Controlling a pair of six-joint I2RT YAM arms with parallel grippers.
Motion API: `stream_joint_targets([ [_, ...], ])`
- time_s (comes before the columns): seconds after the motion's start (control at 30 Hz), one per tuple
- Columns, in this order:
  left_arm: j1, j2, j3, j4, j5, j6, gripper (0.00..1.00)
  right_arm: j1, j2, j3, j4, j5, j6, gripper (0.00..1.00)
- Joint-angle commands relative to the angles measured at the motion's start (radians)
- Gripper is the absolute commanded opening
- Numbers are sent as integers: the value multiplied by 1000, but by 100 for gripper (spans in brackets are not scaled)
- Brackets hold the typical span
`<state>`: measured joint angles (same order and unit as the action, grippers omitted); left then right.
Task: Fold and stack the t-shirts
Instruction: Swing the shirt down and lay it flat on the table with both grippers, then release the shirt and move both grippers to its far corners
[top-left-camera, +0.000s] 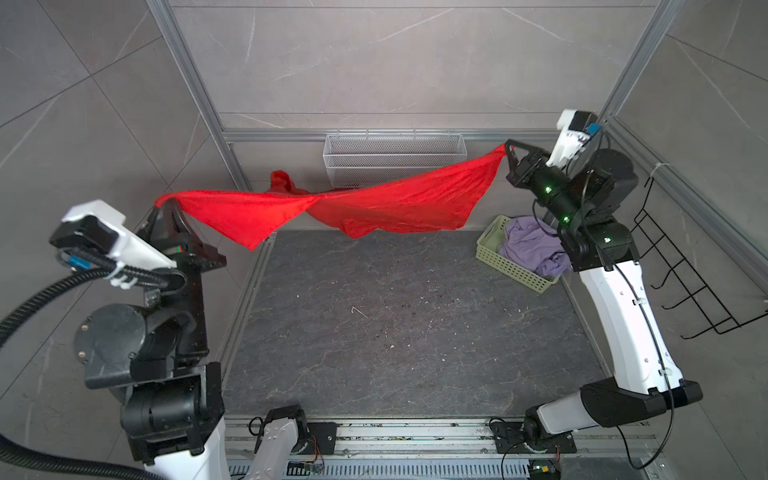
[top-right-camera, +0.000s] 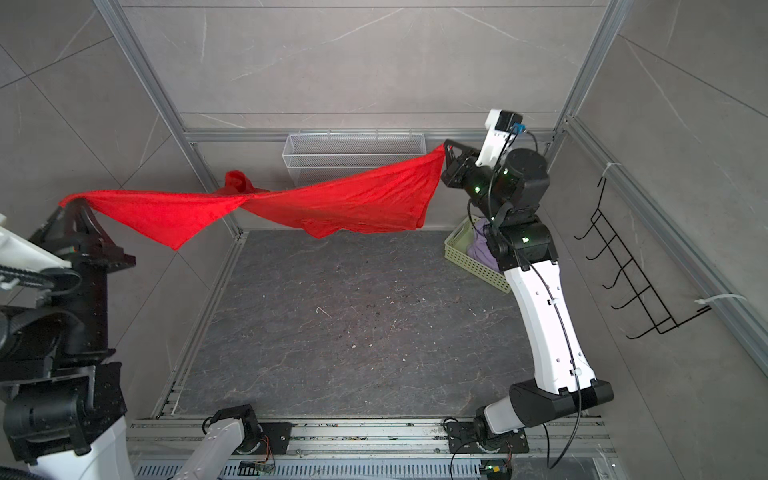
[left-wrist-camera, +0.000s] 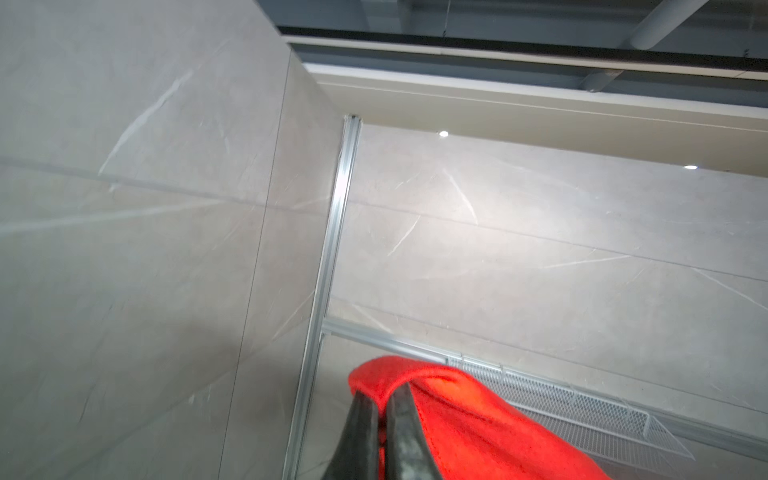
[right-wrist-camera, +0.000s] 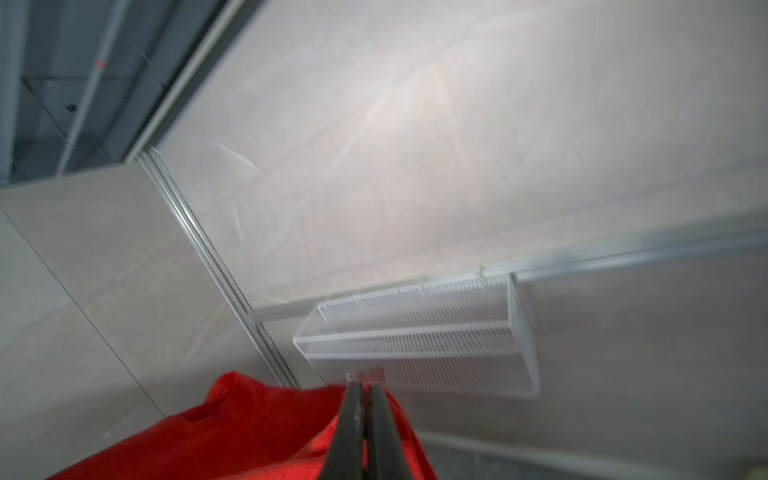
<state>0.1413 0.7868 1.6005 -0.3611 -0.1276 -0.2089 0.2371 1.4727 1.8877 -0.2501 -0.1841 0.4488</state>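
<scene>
Red t-shirt (top-left-camera: 395, 203) strung twisted in mid-air over bench (top-left-camera: 395, 332), ends pinched tight in left gripper (top-left-camera: 161, 203) and right gripper (top-left-camera: 507, 148). Lilac t-shirt (top-left-camera: 532, 245) in green basket (top-left-camera: 513, 268). Risks: corner slipping under tension; twist laying down creased.

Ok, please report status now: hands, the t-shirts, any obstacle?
Left hand shut on red t-shirt, right hand shut on its opposite end. Shirt stretched in air, twisted mid-span. Lilac t-shirt in green basket. No obstacle seen.

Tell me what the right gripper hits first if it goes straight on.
Likely the lower edge of the wire basket on the back wall; depth is unclear. The right gripper is shut on the red tee.
</scene>
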Motion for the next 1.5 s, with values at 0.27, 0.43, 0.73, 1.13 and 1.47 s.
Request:
stream_joint_targets([
  [0.27, 7, -358, -579, -765, 11, -570, 0, 16, -216, -888, -90, -32, 151, 0],
  [0.43, 6, -372, -705, -845, 114, -644, 0, 41, -204, -1010, -98, -30, 192, 0],
  [0.73, 7, -317, -784, -895, 165, -653, 0, 97, -160, -1070, -164, 46, 205, 0],
  [1.13, 7, -107, -637, -810, 123, -498, 53, 99, -151, -995, -330, 255, 268, 37],
  [1.47, -18, 398, -436, -343, 413, -360, 56, 100, 66, -667, -79, 218, 259, 45],
])
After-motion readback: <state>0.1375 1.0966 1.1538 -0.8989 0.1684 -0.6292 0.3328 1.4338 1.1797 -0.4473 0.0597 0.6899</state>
